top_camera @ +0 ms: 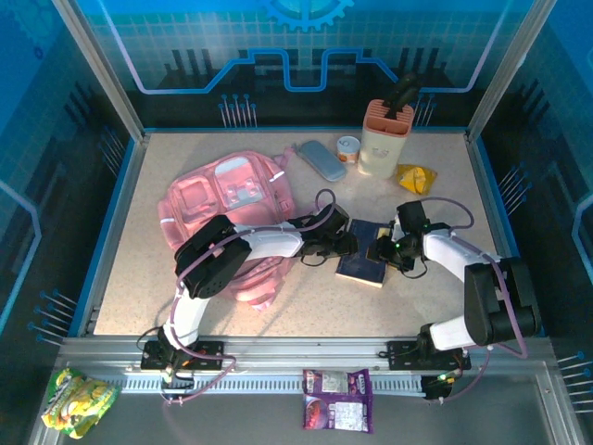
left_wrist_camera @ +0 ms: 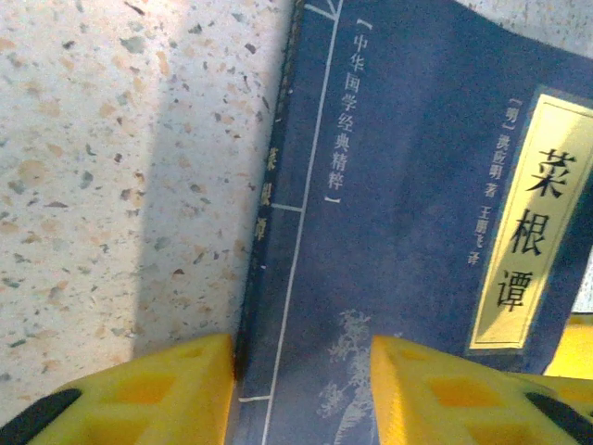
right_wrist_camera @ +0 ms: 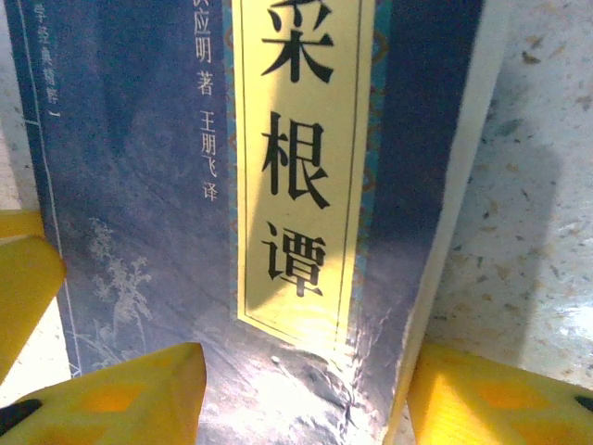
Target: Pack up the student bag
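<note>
Along the far edge of the worktop [top_camera: 139, 278], from 12 round to 1 o'clock, I see a grey pencil case [top_camera: 321, 159], a small tin [top_camera: 348, 148], a beige holder [top_camera: 384, 139] with a dark handle poking out, and a crumpled yellow packet [top_camera: 415, 176]. Beyond the near edge, at 6 and 7 o'clock, lie a purple packet [top_camera: 337, 400] and a green-yellow snack bag [top_camera: 79, 400]. A book [top_camera: 363, 269] lies flat just right of centre, between the two claws. The left arm [top_camera: 250, 246] reaches across the near side of the bag [top_camera: 218, 199] and hides part of it.

The worktop is pale and speckled like stone. The book has a glossy dark blue cover with thin white lines, a yellow title strip and a white page edge. The bag is soft pink fabric, slumped, with pale pockets and a clear window.

The left claw [top_camera: 345, 245] stands part open. One of its yellow fingers [left_wrist_camera: 185, 389] is over the worktop beside the spine and the other is over the cover. The right claw [top_camera: 382, 252] is wider apart, with one of its fingers [right_wrist_camera: 120, 394] over the cover and the other beside the page edge. Neither has lifted anything, and I cannot tell whether the pads touch the book.

The bag lies left of centre, at 9 to 10 o'clock from the left claw and apart from it. It is well apart from the right claw, with the book between them.
</note>
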`<action>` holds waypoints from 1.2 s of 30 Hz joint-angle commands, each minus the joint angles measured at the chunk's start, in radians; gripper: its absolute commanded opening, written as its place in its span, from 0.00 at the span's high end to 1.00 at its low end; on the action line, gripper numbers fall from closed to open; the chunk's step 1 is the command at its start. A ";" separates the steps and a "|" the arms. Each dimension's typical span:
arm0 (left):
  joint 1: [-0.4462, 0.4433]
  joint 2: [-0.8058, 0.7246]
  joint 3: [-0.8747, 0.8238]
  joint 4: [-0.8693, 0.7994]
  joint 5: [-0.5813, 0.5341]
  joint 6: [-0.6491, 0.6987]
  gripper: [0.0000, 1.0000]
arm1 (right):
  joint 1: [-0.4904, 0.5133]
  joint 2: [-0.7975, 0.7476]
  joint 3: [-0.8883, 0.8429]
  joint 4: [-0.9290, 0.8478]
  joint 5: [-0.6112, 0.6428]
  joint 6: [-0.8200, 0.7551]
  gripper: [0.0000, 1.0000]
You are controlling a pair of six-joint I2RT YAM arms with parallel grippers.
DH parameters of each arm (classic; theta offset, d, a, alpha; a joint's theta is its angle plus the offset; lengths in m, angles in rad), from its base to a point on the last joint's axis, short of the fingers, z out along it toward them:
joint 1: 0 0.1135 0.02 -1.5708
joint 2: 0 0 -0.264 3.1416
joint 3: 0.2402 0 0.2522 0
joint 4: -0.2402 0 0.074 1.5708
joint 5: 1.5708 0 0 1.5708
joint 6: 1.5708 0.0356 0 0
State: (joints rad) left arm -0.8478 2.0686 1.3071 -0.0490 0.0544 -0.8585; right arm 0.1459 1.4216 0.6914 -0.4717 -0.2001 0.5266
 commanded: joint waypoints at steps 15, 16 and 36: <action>0.004 0.008 0.008 -0.056 -0.006 0.041 0.66 | 0.008 -0.112 0.066 -0.108 -0.038 -0.054 0.46; 0.004 0.008 0.009 -0.058 -0.008 0.041 0.66 | 0.006 -0.112 0.069 -0.114 -0.037 -0.052 0.48; 0.003 -0.005 0.001 -0.068 -0.021 0.050 0.67 | -0.024 -0.174 0.045 -0.102 -0.104 -0.050 0.82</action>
State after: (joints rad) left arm -0.8433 2.0697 1.3071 -0.0734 0.0463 -0.8341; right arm 0.1333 1.2705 0.7349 -0.5831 -0.2317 0.4778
